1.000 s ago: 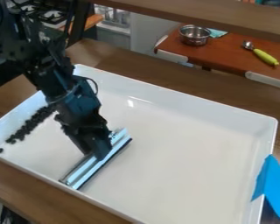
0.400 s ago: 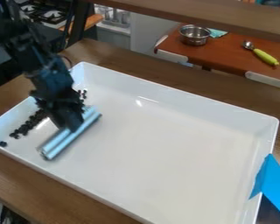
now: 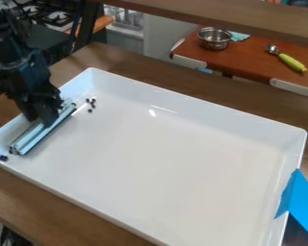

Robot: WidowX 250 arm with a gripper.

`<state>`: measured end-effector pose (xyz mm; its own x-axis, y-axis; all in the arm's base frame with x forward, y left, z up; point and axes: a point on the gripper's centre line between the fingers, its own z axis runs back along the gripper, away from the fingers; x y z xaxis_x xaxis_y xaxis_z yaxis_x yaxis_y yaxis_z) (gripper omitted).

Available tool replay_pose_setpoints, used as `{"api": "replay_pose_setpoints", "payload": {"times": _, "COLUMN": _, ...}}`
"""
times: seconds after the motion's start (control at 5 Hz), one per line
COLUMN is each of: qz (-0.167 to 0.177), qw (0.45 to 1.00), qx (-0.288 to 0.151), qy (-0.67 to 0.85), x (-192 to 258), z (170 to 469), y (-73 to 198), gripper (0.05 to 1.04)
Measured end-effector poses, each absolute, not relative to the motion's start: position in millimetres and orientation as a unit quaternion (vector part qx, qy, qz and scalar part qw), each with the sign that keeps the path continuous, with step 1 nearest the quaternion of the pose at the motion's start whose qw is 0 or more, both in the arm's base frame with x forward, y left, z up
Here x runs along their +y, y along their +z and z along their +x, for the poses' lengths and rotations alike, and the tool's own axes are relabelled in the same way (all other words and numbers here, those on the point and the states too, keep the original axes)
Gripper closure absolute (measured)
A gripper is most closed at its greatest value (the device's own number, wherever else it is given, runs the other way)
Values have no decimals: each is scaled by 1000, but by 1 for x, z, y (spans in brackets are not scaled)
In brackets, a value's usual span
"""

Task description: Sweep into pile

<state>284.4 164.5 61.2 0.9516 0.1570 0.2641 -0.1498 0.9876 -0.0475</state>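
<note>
Pellets, small, black, roundish, lie near a long, silvery bar.

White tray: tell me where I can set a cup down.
The tray's broad middle and right, up to the blue tape, look free. Crowded: the left side, with the gripper, squeegee and dark pieces.

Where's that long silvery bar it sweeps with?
The long silvery metal bar is in the camera view, at the left end of the white rectangular tray, directly under the black gripper.
</note>
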Motion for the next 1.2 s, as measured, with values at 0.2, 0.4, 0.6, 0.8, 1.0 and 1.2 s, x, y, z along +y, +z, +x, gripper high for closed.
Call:
{"api": "replay_pose_setpoints", "payload": {"times": 0.2, "qz": -36, "qw": 988, "qx": -122, "qy": 82, "x": 150, "z": 283, "y": 63, "gripper": 735}}
{"api": "replay_pose_setpoints", "payload": {"times": 0.4, "qz": -83, "qw": 988, "qx": -115, "qy": 65, "x": 100, "z": 284, "y": 82, "gripper": 735}}
{"api": "replay_pose_setpoints", "payload": {"times": 0.6, "qz": -105, "qw": 987, "qx": -103, "qy": 65, "x": 53, "z": 289, "y": 98, "gripper": 735}}
{"api": "replay_pose_setpoints", "payload": {"times": 0.8, "qz": -99, "qw": 989, "qx": -88, "qy": 66, "x": 3, "z": 295, "y": 98, "gripper": 735}}
{"api": "replay_pose_setpoints", "payload": {"times": 1.0, "qz": -65, "qw": 988, "qx": -103, "qy": 100, "x": -38, "z": 310, "y": 90, "gripper": 735}}
{"api": "replay_pose_setpoints", "payload": {"times": 1.2, "qz": -42, "qw": 989, "qx": -109, "qy": 91, "x": -73, "z": 321, "y": 70, "gripper": 735}}
